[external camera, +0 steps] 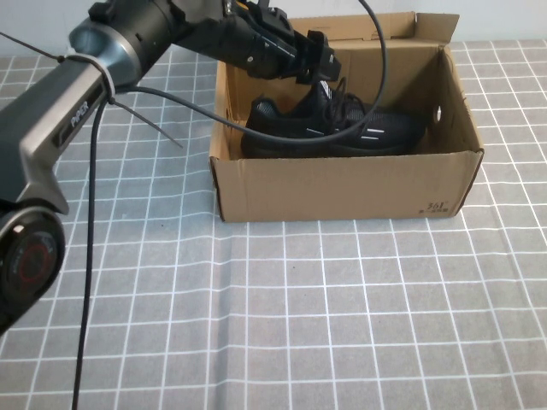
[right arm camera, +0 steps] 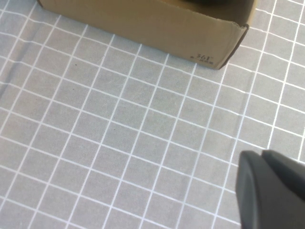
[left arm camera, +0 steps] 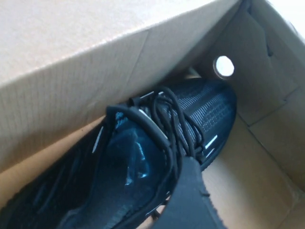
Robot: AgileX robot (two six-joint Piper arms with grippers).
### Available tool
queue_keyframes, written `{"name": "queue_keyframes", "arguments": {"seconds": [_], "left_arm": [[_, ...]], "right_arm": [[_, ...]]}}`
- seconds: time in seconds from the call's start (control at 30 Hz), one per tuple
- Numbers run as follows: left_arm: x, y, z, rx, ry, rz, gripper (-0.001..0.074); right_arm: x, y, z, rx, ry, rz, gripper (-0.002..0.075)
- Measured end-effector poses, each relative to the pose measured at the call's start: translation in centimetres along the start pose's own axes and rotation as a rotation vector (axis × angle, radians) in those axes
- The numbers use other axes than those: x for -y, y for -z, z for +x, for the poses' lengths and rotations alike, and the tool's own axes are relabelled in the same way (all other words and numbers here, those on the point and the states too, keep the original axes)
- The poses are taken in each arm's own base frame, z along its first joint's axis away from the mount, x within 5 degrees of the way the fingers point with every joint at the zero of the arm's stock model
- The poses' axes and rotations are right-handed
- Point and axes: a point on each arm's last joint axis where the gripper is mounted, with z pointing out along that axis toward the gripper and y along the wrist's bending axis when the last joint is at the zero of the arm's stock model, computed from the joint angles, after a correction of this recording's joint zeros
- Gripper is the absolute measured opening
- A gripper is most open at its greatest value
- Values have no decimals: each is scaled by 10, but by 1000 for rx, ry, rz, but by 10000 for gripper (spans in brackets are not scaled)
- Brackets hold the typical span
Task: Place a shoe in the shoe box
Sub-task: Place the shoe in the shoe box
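The black mesh shoe (external camera: 342,128) lies inside the open brown shoe box (external camera: 342,184), toe toward the right wall with its round hole. My left gripper (external camera: 323,68) reaches into the box from the left and is closing on the shoe at its tongue, just above the striped tab. In the left wrist view the shoe (left arm camera: 190,119) fills the frame, with one dark finger (left arm camera: 190,200) at the laces and the box wall (left arm camera: 71,71) close beside. My right gripper (right arm camera: 274,191) hangs shut and empty over the cloth in front of the box (right arm camera: 143,24).
A grey cloth with a white grid (external camera: 342,307) covers the table. The box's lid flap (external camera: 376,27) stands up at the back. The left arm's cables (external camera: 90,256) hang down over the left part of the table.
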Motion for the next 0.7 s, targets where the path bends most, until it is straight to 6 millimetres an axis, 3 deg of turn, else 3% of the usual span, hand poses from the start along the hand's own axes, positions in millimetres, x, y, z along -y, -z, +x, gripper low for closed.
{"name": "queue_keyframes", "arguments": {"seconds": [0.37, 0.7], "left_arm": [[-22, -2, 5, -62, -208, -223, 430], [-46, -39, 33, -144, -258, -288, 416]], "right_arm": [[0, 0, 0, 0, 0, 0, -16], [0, 0, 0, 0, 0, 0, -16]]}}
